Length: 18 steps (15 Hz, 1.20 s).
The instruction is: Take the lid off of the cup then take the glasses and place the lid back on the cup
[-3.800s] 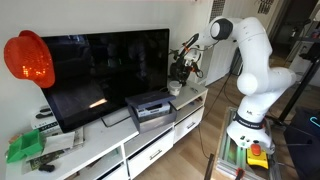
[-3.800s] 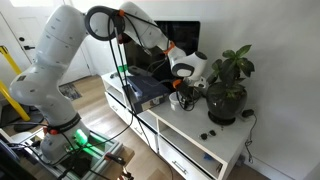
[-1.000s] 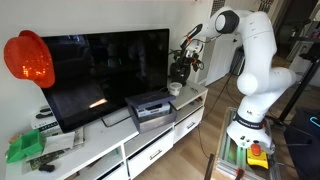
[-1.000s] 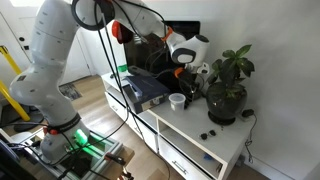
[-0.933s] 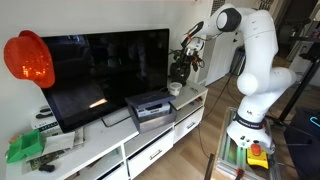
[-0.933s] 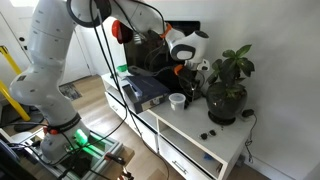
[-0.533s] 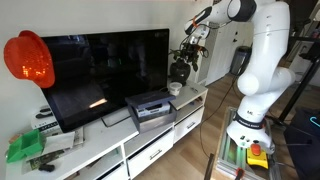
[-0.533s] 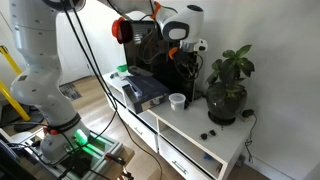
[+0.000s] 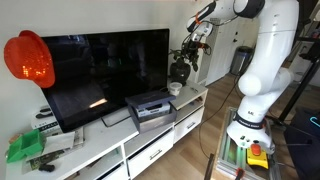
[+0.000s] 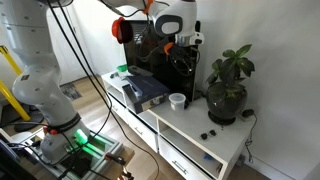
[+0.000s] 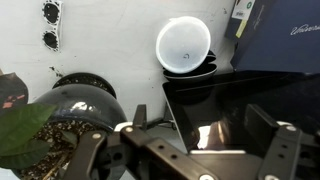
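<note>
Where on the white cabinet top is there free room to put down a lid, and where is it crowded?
Bare top lies in front of the cup, between the grey device and the small dark pieces, out to the cabinet front edge. Crowded behind: cup, potted plant and TV stand close together.

White low cabinet (image 9: 150, 152) stands against a pale wall (image 9: 100, 15). A dark television (image 9: 110, 70) sits on it, with wood floor (image 9: 195, 160) below.

Matt pale cup (image 11: 183, 46), glossy black screen (image 9: 110, 70)
</note>
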Each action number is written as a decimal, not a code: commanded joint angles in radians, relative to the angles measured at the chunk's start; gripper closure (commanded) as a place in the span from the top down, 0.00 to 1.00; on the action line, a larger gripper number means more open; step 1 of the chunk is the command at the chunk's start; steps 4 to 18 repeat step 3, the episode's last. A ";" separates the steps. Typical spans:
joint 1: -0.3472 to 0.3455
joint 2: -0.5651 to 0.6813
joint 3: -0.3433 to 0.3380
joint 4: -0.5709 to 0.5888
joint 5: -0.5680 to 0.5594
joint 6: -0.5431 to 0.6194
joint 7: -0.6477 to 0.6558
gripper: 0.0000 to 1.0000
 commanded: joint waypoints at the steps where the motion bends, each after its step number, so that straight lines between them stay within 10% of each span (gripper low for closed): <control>1: 0.041 0.003 -0.044 0.004 0.011 -0.007 -0.006 1.00; 18: 0.041 0.003 -0.044 0.003 0.011 -0.006 -0.006 1.00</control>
